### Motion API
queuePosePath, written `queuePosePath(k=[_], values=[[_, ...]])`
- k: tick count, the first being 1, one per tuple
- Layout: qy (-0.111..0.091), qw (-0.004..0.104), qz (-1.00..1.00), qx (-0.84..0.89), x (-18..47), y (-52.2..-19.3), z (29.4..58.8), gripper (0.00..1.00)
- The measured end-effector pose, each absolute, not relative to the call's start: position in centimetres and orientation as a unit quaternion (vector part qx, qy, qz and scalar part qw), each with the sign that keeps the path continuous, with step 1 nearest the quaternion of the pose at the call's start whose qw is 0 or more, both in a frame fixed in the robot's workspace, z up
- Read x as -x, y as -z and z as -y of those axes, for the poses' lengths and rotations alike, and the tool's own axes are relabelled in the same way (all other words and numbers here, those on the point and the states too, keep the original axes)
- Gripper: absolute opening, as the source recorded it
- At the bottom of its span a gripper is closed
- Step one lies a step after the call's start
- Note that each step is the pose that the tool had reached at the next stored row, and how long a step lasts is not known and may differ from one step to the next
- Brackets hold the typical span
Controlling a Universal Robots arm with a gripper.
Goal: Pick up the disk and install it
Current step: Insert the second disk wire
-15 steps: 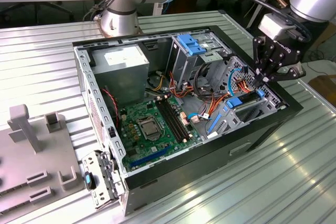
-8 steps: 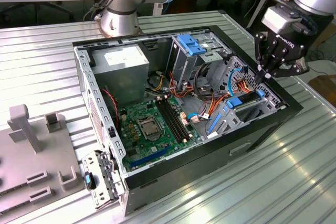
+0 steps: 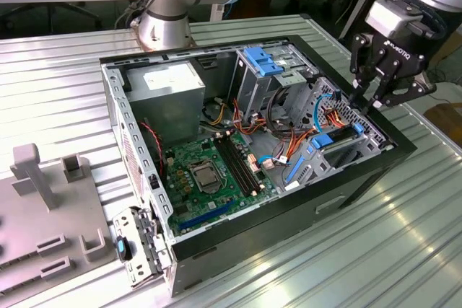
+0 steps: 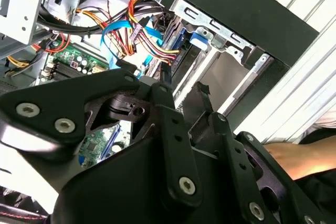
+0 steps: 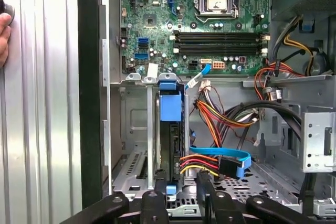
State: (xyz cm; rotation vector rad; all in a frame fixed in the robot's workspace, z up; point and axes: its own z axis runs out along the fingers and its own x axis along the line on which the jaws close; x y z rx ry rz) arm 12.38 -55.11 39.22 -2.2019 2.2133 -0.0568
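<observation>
black gripper (image 5: pixel 181 195) fingers sit narrow just above the disk (image 5: pixel 169 129) standing edgewise in its bay, holding nothing; install step, disk already let go.

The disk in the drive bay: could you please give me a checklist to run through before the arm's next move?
1. Disk stands on edge in the bay: ok.
2. Gripper is lined up over the disk's end, jaws apart: ok.
3. Fingers touching the disk: cannot tell.
4. Disk pushed fully home: cannot tell.
5. Cables kept away from the disk: not ok, they lie right beside it.
6. People kept away: not ok, a hand rests beside the case.
</observation>
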Motion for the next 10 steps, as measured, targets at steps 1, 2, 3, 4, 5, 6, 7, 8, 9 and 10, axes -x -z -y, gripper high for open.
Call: queuePosePath(k=[1, 2, 3, 4, 5, 6, 7, 8, 9, 10], values=[[0.017, 0.008, -0.709, 0.705, -12.4, -39.4, 55.1, 0.36], [0.016, 0.007, -0.709, 0.705, -12.4, -39.5, 55.1, 0.36], [0.016, 0.007, -0.709, 0.705, -12.4, -39.5, 55.0, 0.36], [0.014, 0.007, -0.709, 0.705, -12.4, -39.6, 54.8, 0.36], [0.012, 0.006, -0.709, 0.705, -12.4, -39.6, 54.7, 0.36], [0.009, 0.006, -0.709, 0.705, -12.4, -39.6, 54.5, 0.36], [0.008, 0.006, -0.709, 0.705, -12.4, -39.6, 54.4, 0.36], [0.006, 0.005, -0.709, 0.705, -12.4, -39.6, 54.2, 0.36], [0.004, 0.004, -0.709, 0.705, -12.4, -39.6, 54.0, 0.36], [0.002, 0.003, -0.709, 0.705, -12.4, -39.6, 53.8, 0.36]])
